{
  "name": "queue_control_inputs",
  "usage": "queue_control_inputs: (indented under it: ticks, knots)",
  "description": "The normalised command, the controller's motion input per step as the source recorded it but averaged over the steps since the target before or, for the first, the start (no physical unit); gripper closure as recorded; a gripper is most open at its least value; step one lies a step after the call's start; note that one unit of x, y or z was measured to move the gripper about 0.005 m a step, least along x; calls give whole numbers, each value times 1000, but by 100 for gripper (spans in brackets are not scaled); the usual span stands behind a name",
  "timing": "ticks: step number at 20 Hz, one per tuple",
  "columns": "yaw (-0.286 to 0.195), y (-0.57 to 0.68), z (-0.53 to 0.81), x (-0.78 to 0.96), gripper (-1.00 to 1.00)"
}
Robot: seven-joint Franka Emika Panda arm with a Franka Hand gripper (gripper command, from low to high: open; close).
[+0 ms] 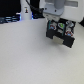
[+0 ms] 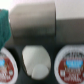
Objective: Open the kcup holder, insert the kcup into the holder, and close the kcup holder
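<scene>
The kcup holder is a black box at the exterior view's right, with colourful pod tops showing on its upper side. The white arm comes down from above, and its gripper hangs right over the box, its teal fingertips showing against it. A small green patch sits just under the gripper; it may be the kcup's top. The blurred wrist view looks down close on round slots: two pods with brown-red lids, a white oval between them, and a teal-green shape at one edge.
A tall white bottle-like object stands at the back of the pale table. Dark clutter lies at the exterior view's far left. Grey blocks fill the wrist view beyond the pods.
</scene>
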Motion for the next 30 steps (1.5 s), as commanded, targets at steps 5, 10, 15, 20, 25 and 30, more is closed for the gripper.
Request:
queue_control_inputs:
  ticks: [5, 10, 15, 20, 25, 30]
  knots:
    - [92, 233, -25, 697, -100]
    - [222, 219, -121, 269, -100]
    - [274, 14, -205, -64, -100]
    - [208, 220, -42, -296, -100]
    - [138, 494, 20, -236, -100]
    - [111, 556, 8, -321, -100]
